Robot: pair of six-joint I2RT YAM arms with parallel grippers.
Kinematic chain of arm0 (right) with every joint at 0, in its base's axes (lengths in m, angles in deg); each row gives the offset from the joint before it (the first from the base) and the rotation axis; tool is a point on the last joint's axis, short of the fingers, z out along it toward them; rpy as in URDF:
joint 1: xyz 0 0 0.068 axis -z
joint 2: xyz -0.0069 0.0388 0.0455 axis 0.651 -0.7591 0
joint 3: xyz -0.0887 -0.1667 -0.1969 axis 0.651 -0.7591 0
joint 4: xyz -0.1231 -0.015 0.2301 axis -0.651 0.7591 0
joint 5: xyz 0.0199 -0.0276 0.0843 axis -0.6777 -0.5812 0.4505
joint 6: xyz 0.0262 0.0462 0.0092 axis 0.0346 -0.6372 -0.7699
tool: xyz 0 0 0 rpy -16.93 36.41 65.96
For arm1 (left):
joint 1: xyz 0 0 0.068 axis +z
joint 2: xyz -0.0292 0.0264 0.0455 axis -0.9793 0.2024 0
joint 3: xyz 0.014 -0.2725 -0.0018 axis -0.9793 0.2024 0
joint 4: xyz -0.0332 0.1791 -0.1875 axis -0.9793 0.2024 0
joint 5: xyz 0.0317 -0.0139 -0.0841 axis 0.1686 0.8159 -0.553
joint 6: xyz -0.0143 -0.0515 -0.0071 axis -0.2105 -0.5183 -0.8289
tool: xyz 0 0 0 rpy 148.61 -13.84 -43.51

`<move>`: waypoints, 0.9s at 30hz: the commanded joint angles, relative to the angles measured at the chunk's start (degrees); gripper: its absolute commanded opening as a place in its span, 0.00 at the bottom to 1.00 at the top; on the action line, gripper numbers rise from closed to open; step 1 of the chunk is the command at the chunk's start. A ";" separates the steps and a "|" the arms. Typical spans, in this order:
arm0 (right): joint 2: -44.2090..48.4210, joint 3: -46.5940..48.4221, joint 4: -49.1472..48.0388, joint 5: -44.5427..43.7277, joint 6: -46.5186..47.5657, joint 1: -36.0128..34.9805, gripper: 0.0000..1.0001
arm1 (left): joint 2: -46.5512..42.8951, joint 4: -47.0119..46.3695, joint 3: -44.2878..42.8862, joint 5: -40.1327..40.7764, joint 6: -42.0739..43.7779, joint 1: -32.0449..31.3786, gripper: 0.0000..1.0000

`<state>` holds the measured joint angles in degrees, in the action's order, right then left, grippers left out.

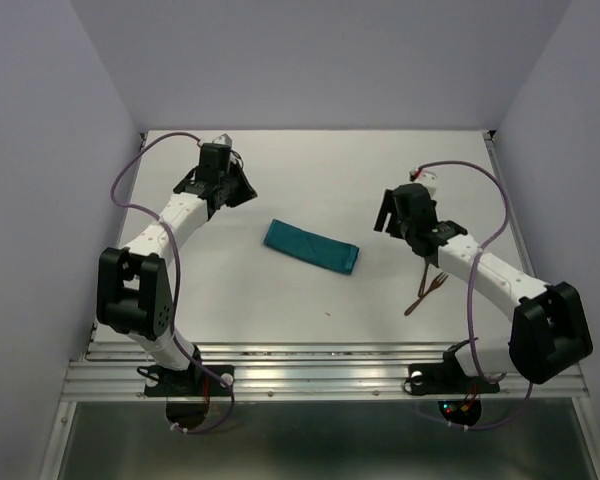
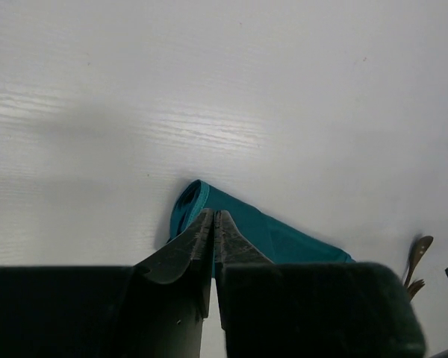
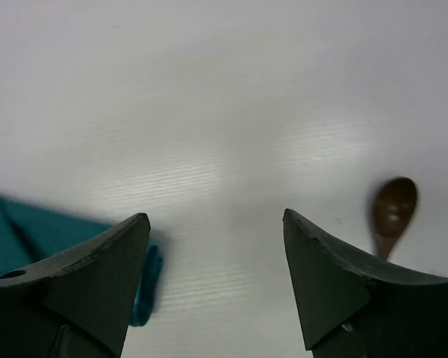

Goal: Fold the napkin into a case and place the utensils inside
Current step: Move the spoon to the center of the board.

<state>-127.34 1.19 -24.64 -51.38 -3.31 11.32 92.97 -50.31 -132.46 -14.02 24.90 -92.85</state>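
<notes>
A white table (image 1: 280,310) sits between pale lavender walls (image 1: 40,120). At ten o'clock from the case, the left gripper (image 2: 213,218) has its jaws pressed together, holding nothing. The case (image 1: 311,247), a narrow teal strip, lies flat mid-table, slanting from ten to four o'clock. At its two o'clock the right gripper (image 3: 216,218) gapes wide, empty. The utensils (image 1: 426,290) lie at the case's four o'clock, partly under the right arm (image 1: 490,275).

A white, faintly grained tabletop (image 1: 280,300) fills the middle of the top view. A narrow flat strip of teal cloth (image 1: 310,247) lies slantwise near the frame's centre. Two thin reddish-brown utensils (image 1: 426,290) lie together at centre right, well apart from the strip.
</notes>
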 commanded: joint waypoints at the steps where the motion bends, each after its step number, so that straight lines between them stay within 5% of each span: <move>1: 3.96 -5.36 9.60 1.98 -9.35 6.08 0.77 | -2.66 1.96 -2.05 0.13 2.63 0.11 0.17; 6: 5.36 -10.99 13.30 8.48 -16.02 15.65 0.66 | -2.66 2.40 -1.79 -3.65 4.04 -0.07 0.19; 13: 3.62 -13.90 15.50 8.58 -18.32 20.15 0.61 | -3.01 3.02 0.23 -5.41 5.36 -0.42 0.19; 27: 0.72 -16.27 6.81 18.49 -14.81 20.69 0.52 | -1.08 3.28 -1.17 -6.47 5.45 -0.68 0.19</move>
<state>-125.94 -13.91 -11.81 -39.65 -19.46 31.64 92.36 -47.14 -132.15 -19.50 29.23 -93.02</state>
